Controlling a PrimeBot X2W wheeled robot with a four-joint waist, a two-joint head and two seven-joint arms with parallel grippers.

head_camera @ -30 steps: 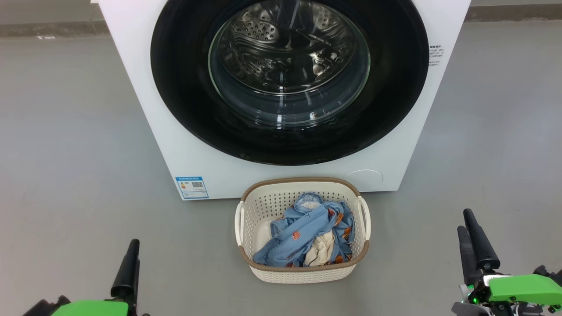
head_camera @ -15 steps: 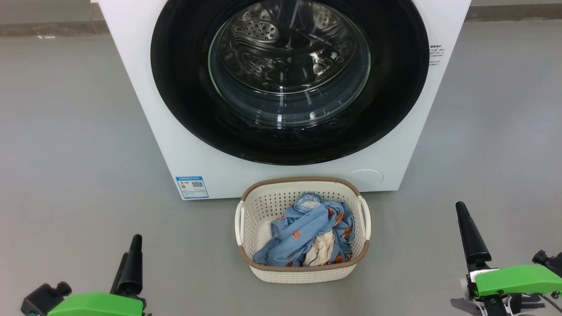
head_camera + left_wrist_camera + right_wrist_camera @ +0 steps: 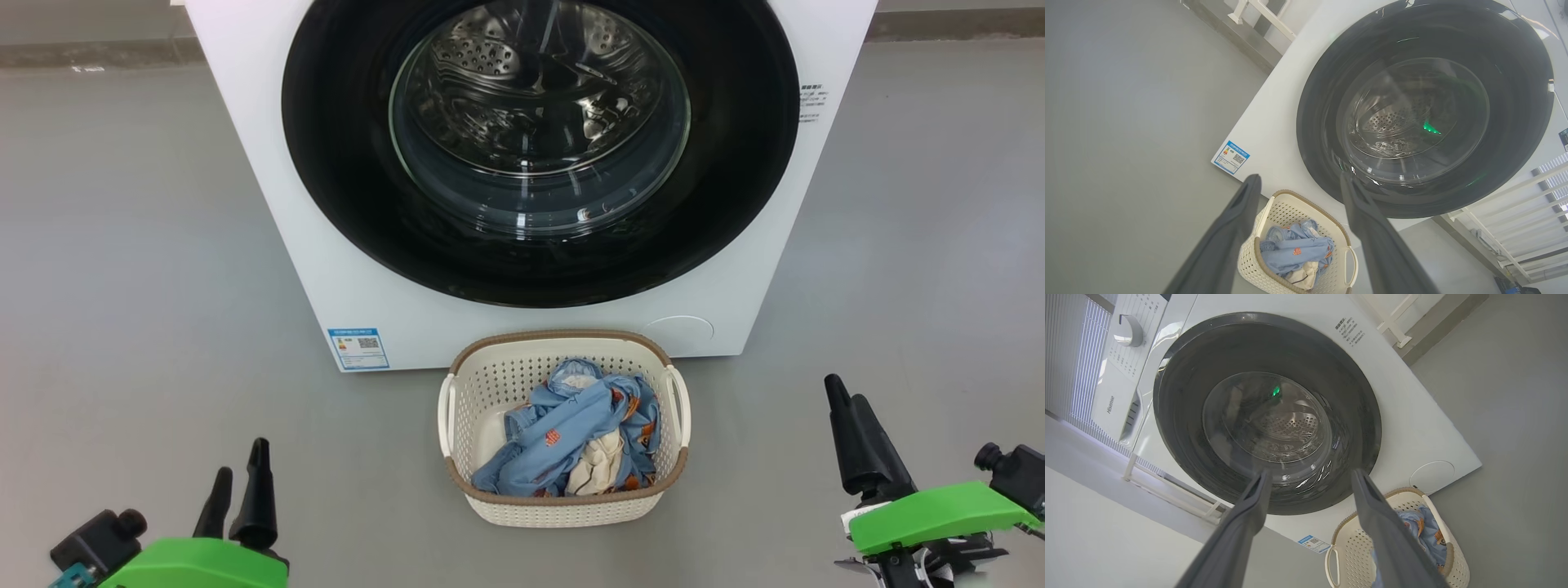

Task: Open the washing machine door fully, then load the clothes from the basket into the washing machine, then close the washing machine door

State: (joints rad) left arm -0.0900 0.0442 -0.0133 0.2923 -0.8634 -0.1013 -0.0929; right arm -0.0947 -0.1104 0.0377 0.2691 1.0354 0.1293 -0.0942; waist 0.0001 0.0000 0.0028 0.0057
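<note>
Your left gripper (image 3: 242, 457) hovers low over the grey floor (image 3: 122, 286), its two dark fingers spread apart with nothing between them. The left wrist view shows the gap plainly. Your right gripper (image 3: 843, 390) is in the same state, fingers wide apart and empty, and it touches nothing.

The basket (image 3: 563, 508) sits on the floor between the two grippers and a little ahead of them. It is to the right of the left gripper and to the left of the right one, well apart from both. The clothes (image 3: 563, 441) lie bundled inside it: light blue fabric with orange-brown patches, and a cream piece toward the side of the bundle nearest you.

Straight ahead of both grippers, just beyond the basket, stands the washing machine (image 3: 269, 204). The washing machine door (image 3: 539, 269) is shut, its black rim flush against the white front, and you can see the steel drum through the glass. A blue label (image 3: 357, 349) sits at the bottom of the front ahead of your left gripper, and a round white cover (image 3: 676, 331) sits there too, nearer your right gripper.
</note>
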